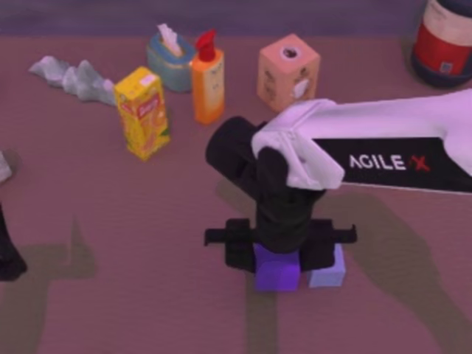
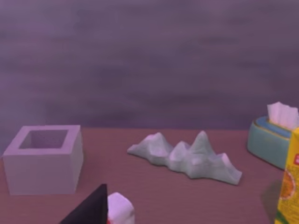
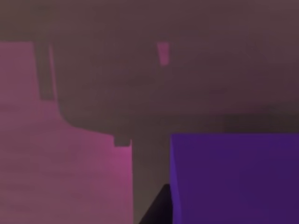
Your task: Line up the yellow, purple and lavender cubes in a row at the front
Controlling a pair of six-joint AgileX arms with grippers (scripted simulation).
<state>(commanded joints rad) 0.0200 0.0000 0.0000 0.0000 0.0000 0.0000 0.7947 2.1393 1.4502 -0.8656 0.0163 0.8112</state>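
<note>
Purple cube (image 1: 277, 270) sits under right end effector (image 1: 279, 247), beside lavender cube (image 1: 328, 271).

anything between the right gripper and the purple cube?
Nothing visible. The right gripper sits directly over the purple cube, which fills the lower right corner of the right wrist view close up. The lavender cube is beside it on the right, not between. Yellow cube is not in view.

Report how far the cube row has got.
Done: lavender cube sits at the front. In hand: right tool is over the purple cube, which sits beside the lavender one. Left: no yellow cube is in view. Left arm is parked at the table's left edge.
</note>
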